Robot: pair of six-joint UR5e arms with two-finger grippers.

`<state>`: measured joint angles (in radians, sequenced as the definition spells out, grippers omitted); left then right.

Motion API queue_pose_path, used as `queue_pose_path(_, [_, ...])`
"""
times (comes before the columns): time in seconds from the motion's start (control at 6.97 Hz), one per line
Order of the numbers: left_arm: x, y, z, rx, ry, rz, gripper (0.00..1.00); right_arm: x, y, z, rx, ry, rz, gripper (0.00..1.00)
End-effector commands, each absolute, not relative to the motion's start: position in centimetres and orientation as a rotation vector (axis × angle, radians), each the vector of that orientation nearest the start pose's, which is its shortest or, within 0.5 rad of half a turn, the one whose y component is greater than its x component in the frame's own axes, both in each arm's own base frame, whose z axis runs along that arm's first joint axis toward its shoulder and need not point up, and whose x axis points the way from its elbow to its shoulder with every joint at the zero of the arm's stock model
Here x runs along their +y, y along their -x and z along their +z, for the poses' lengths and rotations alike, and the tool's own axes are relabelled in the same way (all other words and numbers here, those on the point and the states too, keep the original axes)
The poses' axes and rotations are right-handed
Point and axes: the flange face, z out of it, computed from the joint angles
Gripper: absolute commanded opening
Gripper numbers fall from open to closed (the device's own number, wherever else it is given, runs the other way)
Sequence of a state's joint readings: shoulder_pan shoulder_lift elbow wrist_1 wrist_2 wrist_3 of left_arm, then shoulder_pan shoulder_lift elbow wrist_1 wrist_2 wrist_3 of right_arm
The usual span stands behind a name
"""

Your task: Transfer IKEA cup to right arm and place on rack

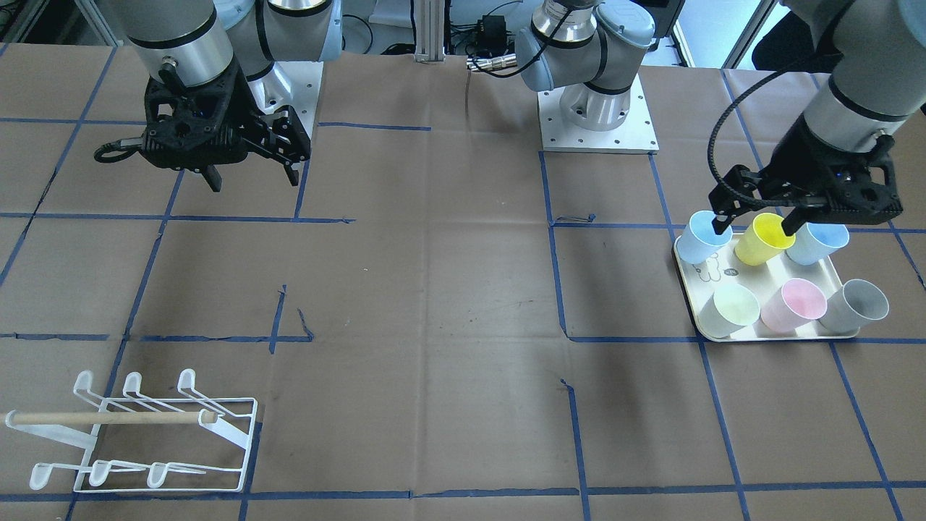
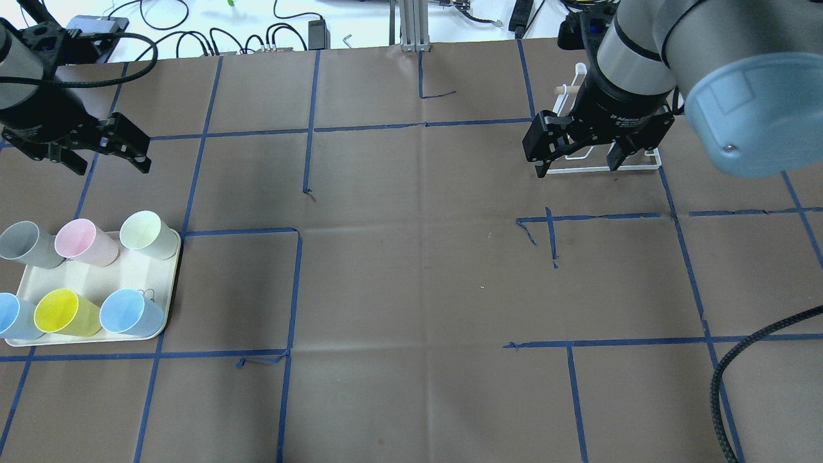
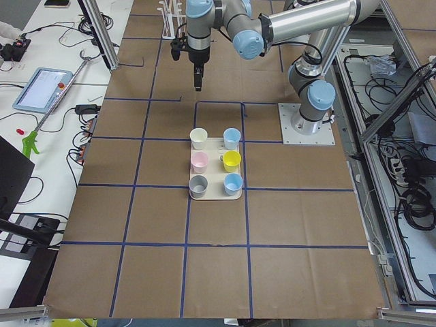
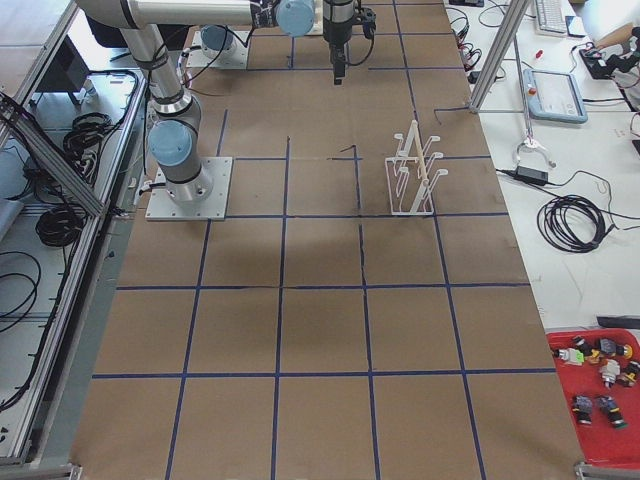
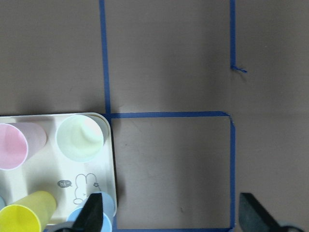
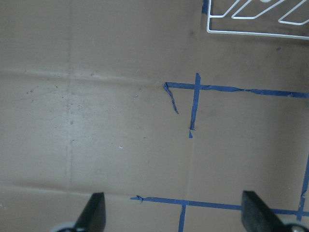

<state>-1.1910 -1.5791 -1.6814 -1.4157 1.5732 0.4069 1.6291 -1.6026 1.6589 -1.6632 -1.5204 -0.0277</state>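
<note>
Several IKEA cups stand on a cream tray: grey, pink, pale green, yellow and two blue ones. My left gripper hangs open high over the table beside the tray, touching no cup; its wrist view shows the pale green cup below. My right gripper is open and empty, well above the table. The white wire rack with its wooden bar stands empty; in the overhead view the right gripper hides most of it.
Brown paper with blue tape lines covers the table. The two arm bases stand at the robot's edge. Cables and a tablet lie beyond the far edge. A red bin of small parts sits off the table's corner.
</note>
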Motion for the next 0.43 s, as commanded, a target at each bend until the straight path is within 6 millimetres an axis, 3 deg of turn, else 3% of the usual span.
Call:
queue_pose_path(0.0, [-50.5, -10.9, 43.3, 3.131, -0.125, -0.018, 1.00, -48.4, -16.9, 46.4, 3.064, 0.138, -0.179, 1.00])
queue_pose_path(0.29, [-52.3, -13.1, 39.6, 3.156, -0.138, 0.042, 0.99, -48.9, -17.8, 45.9, 2.960, 0.146, -0.328, 1.00])
